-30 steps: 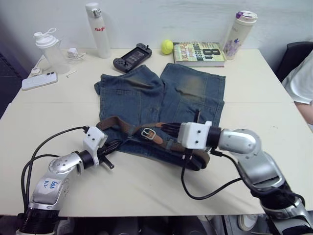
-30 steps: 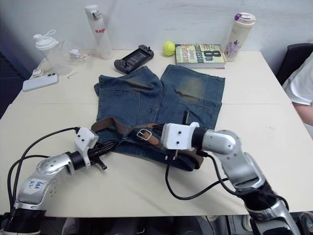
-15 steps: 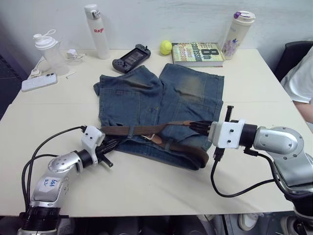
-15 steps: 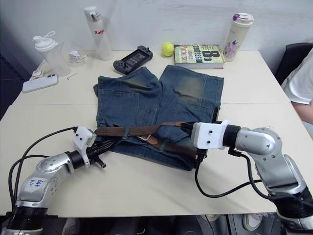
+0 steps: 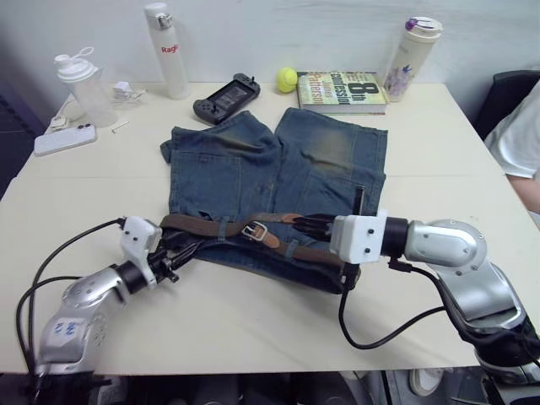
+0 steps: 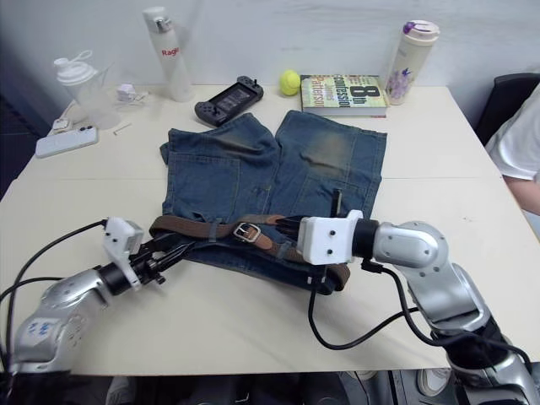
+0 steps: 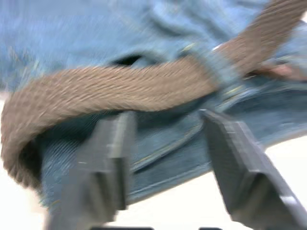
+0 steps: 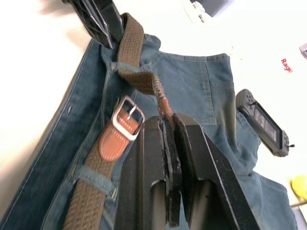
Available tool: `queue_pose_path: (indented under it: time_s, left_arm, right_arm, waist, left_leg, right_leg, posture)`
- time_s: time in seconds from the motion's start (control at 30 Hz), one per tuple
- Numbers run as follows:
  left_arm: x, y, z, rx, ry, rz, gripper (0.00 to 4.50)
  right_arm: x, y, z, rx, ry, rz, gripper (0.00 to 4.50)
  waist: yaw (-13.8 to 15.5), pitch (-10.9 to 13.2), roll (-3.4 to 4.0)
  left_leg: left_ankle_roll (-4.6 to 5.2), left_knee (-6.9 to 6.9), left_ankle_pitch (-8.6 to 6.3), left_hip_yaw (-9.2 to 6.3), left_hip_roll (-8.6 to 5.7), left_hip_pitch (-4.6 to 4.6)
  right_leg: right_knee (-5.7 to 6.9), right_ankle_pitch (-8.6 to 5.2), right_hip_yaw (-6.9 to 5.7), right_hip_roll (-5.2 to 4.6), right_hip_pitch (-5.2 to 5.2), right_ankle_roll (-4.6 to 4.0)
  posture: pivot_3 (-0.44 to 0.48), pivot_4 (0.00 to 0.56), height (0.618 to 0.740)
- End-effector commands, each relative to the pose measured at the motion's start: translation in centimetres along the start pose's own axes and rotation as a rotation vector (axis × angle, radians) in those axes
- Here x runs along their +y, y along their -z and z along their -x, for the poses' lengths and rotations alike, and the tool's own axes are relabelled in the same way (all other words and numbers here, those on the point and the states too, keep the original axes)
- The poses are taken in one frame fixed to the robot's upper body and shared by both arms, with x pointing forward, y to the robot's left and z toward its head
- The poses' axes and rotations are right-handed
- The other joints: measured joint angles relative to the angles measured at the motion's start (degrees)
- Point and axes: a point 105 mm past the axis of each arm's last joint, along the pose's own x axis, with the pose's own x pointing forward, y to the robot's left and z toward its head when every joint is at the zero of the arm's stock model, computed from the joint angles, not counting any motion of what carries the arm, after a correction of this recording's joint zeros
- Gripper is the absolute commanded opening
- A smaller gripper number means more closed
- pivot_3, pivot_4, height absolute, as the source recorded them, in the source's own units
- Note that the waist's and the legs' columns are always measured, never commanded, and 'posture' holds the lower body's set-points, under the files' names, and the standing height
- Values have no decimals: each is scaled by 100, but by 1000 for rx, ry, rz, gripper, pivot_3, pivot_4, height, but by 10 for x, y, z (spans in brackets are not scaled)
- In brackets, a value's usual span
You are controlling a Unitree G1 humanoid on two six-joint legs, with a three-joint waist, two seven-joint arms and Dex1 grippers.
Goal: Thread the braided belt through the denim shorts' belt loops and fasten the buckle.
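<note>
The denim shorts [image 5: 278, 169] lie flat mid-table, waistband toward me. The braided belt [image 5: 202, 224] runs along the waistband under a belt loop [image 5: 221, 228] and loops back at the right. Its silver buckle [image 5: 256, 229] lies on the waistband near the middle. My right gripper [image 5: 304, 224] is shut on the belt's thin leather tip [image 8: 164, 106], just right of the buckle [image 8: 127, 113]. At the waistband's left end, my left gripper [image 7: 165, 158] is open. Its fingers [image 7: 112, 158] stand apart at the denim edge, with the belt [image 7: 134, 86] just beyond them.
Along the far edge stand a white bottle [image 5: 164, 51], a shaker [image 5: 80, 80], a phone [image 5: 63, 139], a game controller [image 5: 226, 97], a tennis ball [image 5: 288, 79], a book [image 5: 342, 91] and a tumbler [image 5: 409, 59]. A person's sleeve [image 5: 519, 135] shows at the right.
My left gripper has opened at the waistband's left end. My right gripper, after pulling the belt tip to the right, has come back left beside the buckle, and the belt has gone slack.
</note>
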Motion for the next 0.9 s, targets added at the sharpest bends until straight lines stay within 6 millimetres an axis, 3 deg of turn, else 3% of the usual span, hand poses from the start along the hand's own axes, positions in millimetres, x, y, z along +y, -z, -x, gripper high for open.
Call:
queue_pose_path:
  time_s: [0.03, 0.27, 0.9]
  left_arm:
    - [-21, -30, 1, -67, 40, -153, 2626]
    - [-25, -53, -28, -164, -63, -461, 2626]
    - [-21, -43, -42, -160, -70, -595, 2626]
  right_arm:
    - [-4, -10, -8, -38, 5, 47, 0]
    - [-2, -14, -18, -55, -23, 132, 0]
    - [1, -17, -24, -69, -30, 191, 0]
  waist:
    - [33, 2, 3]
    - [111, 2, 2]
    - [32, 3, 1]
  left_leg:
    - [-1, 0, 1, 0, 0, 2]
    - [2, 2, -1, -4, -8, -1]
    - [1, 2, 0, -2, -3, -4]
  right_leg:
    - [1, 0, 0, 0, 0, 0]
    - [1, 0, -5, -2, 3, 0]
    - [-3, 0, -7, 2, 1, 0]
  posture:
    - [0, 150, 740]
    - [0, 150, 740]
    - [0, 150, 740]
